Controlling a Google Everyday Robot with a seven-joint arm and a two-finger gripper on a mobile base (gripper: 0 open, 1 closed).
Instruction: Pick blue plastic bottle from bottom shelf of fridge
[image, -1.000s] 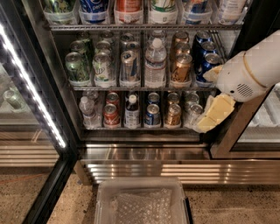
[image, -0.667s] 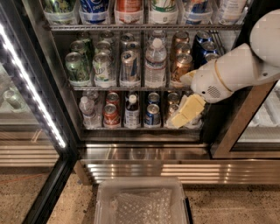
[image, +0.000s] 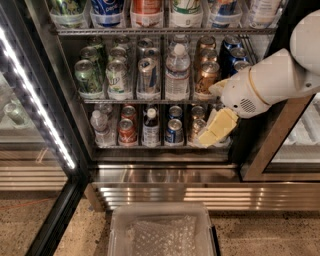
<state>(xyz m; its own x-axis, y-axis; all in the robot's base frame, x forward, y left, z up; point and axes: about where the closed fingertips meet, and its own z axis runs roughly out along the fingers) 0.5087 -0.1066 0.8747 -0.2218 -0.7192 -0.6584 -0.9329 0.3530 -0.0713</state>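
Observation:
The fridge (image: 60, 100) stands open with its black frame and stocked wire racks. On the bottom shelf (image: 160, 146) the blue plastic bottle (image: 151, 127) stands upright in the middle lane, dark with a white cap and a pale label. My gripper (image: 215, 131), cream-coloured on a white arm (image: 265, 82), hangs at the right end of the bottom shelf, in front of the rightmost lanes. It is about two lanes right of the bottle and apart from it.
A small clear water bottle (image: 100, 125), a red can (image: 127, 131), a blue can (image: 174, 131) and a bronze can (image: 196, 128) share the bottom shelf. A larger water bottle (image: 177, 72) and cans fill the rack above. A white bin (image: 162, 232) sits on the floor in front.
My arm and gripper have moved left from the fridge's right frame to in front of the bottom shelf's right lanes. The bottles and cans have not moved.

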